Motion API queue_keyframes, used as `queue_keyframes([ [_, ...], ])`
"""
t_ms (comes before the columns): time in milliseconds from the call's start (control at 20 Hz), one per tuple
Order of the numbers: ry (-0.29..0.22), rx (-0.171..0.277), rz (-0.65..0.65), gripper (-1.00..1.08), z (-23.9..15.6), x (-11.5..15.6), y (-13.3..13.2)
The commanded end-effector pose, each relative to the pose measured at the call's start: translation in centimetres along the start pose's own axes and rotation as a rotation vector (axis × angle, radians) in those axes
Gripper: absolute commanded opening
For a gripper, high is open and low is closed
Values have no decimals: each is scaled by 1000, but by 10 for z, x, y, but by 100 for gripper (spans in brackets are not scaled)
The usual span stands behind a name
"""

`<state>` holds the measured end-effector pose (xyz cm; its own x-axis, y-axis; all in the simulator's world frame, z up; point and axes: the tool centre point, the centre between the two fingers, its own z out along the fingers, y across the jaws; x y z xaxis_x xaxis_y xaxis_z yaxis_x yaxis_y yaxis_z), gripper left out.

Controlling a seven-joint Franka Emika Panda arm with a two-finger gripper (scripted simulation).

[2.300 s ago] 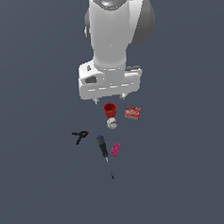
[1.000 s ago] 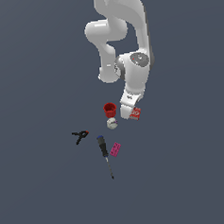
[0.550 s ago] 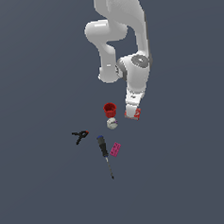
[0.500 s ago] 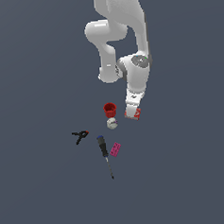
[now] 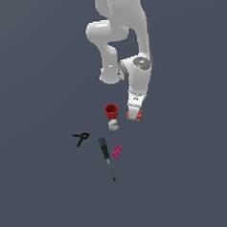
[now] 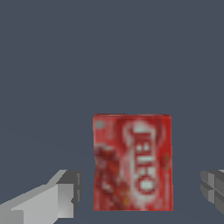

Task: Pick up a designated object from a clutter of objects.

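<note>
1. We find the small flat red rectangular box with white lettering [image 6: 132, 162] lying face-up on the dark grey floor [image 5: 35, 68], just beside the red cup [image 5: 111, 111] on the exterior view's right, with the white ball [image 5: 114, 125] near.
2. The white arm's gripper [image 6: 140, 192] is low over the box. In the wrist view one grey finger [image 6: 61, 194] sits to one side of it and the other at the far side, a gap showing on each. We read the jaws as spread apart, holding nothing.
3. The black clamp [image 5: 81, 137], the black-handled screwdriver [image 5: 106, 154] and the small pink flat block [image 5: 117, 151] lie well apart from the box.
4. Risk, as we judge it: the box is flat and low, so fingers closing too high could skim its top edge and skid it away.
5. Second risk: the box looks off-centre between the fingers; one may touch first and push it toward the other.
</note>
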<state>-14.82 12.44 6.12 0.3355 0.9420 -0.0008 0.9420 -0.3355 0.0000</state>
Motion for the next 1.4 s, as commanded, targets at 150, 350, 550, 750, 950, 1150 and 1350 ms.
queue_keyframes([
  [150, 0, 1, -2, 100, 17, 0, -1],
  [350, 0, 0, -4, 100, 33, 0, -1],
  [550, 0, 0, -5, 100, 43, 0, -1],
  [750, 0, 0, -6, 100, 46, 0, -1],
  [950, 0, 0, -6, -100, 46, 0, -1],
  [1150, 0, 0, -6, -100, 46, 0, -1],
  [1350, 1, -2, -5, -100, 45, 0, 0],
])
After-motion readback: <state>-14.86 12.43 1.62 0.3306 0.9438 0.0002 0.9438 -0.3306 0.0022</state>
